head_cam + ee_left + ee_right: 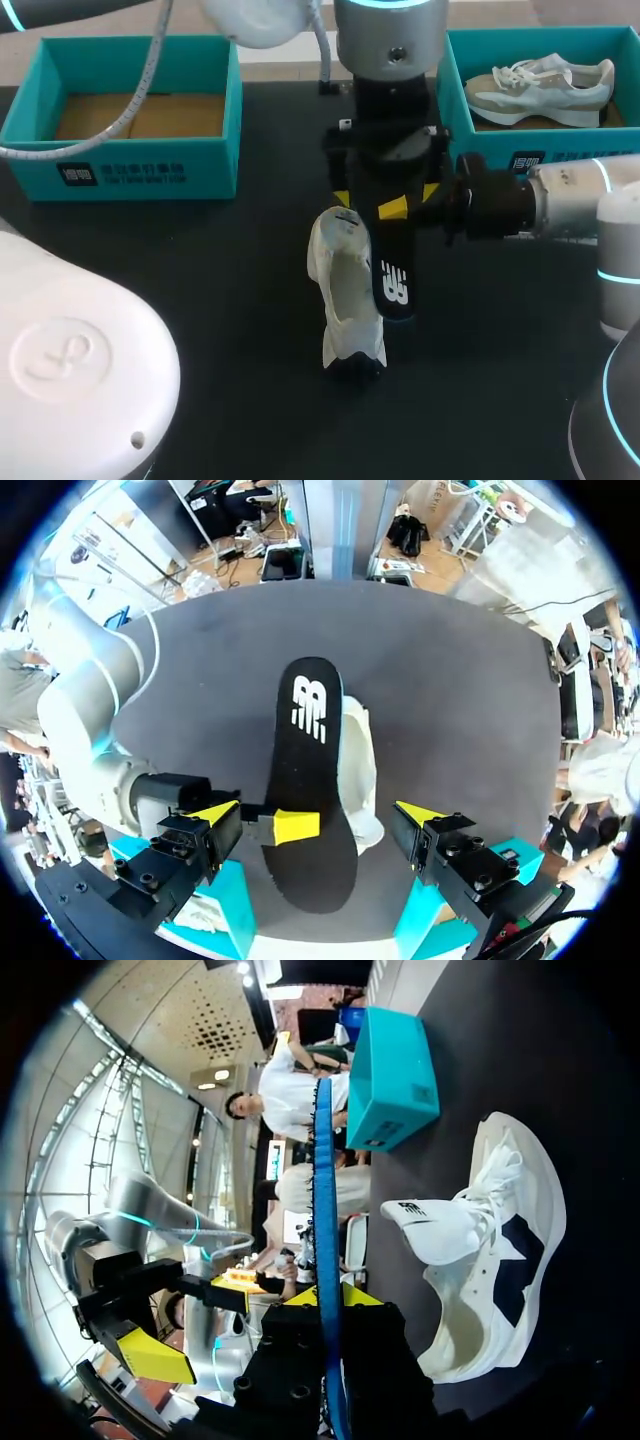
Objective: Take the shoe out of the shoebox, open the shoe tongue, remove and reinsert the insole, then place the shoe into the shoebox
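Right gripper is clamped on the black insole, which shows edge-on between its yellow tips. Left gripper hangs above with its fingers wide apart, one on either side of the insole, gripping nothing. Just beside and below the insole, the white shoe lies on the table, tongue pulled out. From above, the insole covers one flank of the shoe.
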Robot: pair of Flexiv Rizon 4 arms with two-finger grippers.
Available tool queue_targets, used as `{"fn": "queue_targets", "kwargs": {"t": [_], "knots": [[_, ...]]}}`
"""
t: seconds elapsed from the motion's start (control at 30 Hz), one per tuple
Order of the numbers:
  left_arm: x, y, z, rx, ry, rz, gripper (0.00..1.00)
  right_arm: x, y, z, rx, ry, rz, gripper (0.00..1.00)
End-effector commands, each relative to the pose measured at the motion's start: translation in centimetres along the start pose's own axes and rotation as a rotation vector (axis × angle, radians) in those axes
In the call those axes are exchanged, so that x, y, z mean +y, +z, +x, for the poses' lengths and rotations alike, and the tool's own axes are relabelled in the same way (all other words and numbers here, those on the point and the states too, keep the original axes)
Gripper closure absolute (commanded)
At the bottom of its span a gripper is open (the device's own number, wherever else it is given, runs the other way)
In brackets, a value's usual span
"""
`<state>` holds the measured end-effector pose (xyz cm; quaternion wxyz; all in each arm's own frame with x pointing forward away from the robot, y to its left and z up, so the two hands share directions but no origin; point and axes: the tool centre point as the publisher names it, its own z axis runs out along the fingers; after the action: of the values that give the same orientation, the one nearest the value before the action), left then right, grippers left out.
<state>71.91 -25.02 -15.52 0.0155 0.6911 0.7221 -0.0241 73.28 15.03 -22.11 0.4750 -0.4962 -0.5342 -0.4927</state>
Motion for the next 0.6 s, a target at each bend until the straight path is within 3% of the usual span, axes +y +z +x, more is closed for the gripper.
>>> {"fn": "queue_targets", "kwargs": {"t": [0.03,0.13,0.2,0.53,0.6], "knots": [[-0.1,0.3,0.6,-0.023,-0.002,-0.005,0.00,-0.1,0.1,0.0,-0.002,0.001,-0.001,1.00],[-0.1,0.3,1.0,-0.055,-0.009,-0.018,0.00,-0.1,0.1,0.0,-0.002,0.001,0.000,1.00],[0.0,0.2,1.5,-0.146,-0.010,-0.031,0.00,-0.1,0.2,0.0,-0.002,0.001,0.001,1.00],[0.3,0.0,6.5,-0.927,0.094,-0.056,0.00,0.0,0.3,0.0,-0.002,0.003,0.007,1.00],[0.4,0.2,7.4,-1.004,0.094,-0.061,0.00,0.0,0.3,0.0,-0.002,0.004,0.006,1.00]]}}
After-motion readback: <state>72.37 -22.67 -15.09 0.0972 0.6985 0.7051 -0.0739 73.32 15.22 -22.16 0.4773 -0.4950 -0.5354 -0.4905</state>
